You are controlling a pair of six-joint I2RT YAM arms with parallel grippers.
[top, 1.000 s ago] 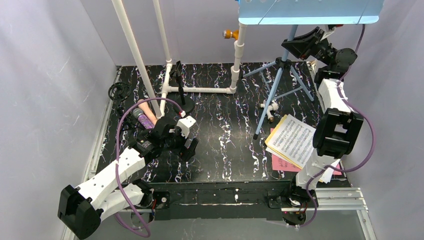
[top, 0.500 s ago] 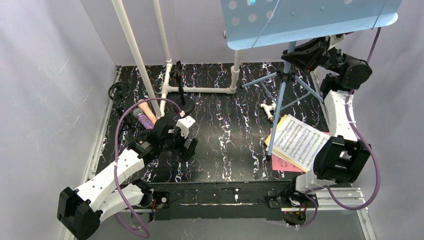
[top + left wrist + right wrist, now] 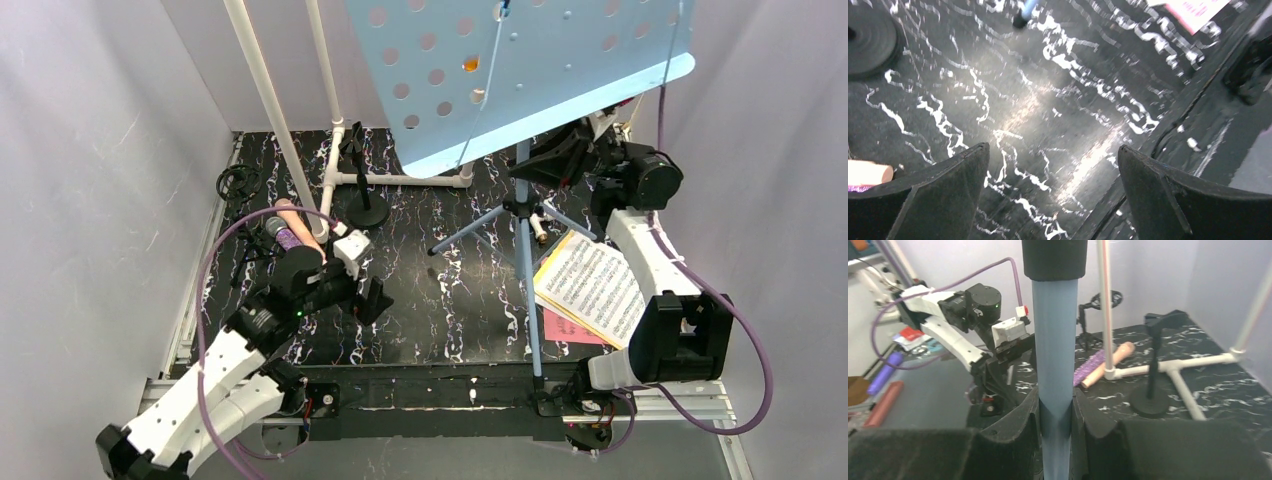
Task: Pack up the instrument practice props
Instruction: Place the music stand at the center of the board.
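At the near left, the left gripper [image 3: 368, 297] hovers low over the black marbled table [image 3: 450, 320], jaws spread wide and holding nothing. In its wrist view only bare tabletop shows between the fingers. At the near right lie the sheet-music pages: a white sheet-music page [image 3: 592, 285] on top, with a pink page [image 3: 566, 328] poking out under its near edge. Just left of them, one light-blue stand leg [image 3: 530, 300] reaches toward the table's near edge; whether its foot touches down cannot be told.

Farther back on the left, the glittery purple microphone [image 3: 288, 238] and the pink microphone [image 3: 285, 212] lie side by side at the foot of an upright of the white pipe frame [image 3: 400, 181]. The round-base mic mount [image 3: 366, 212] stands upright just right of them, and the black tripod mount [image 3: 238, 184] sits by the far left edge.

At the far right, the right gripper [image 3: 1055, 412] is clenched on the stand's light-blue pole [image 3: 1054, 340] — a finger pressed to each side. Above it the light-blue perforated music rack [image 3: 520, 70] hangs tilted, high over the table's far side.
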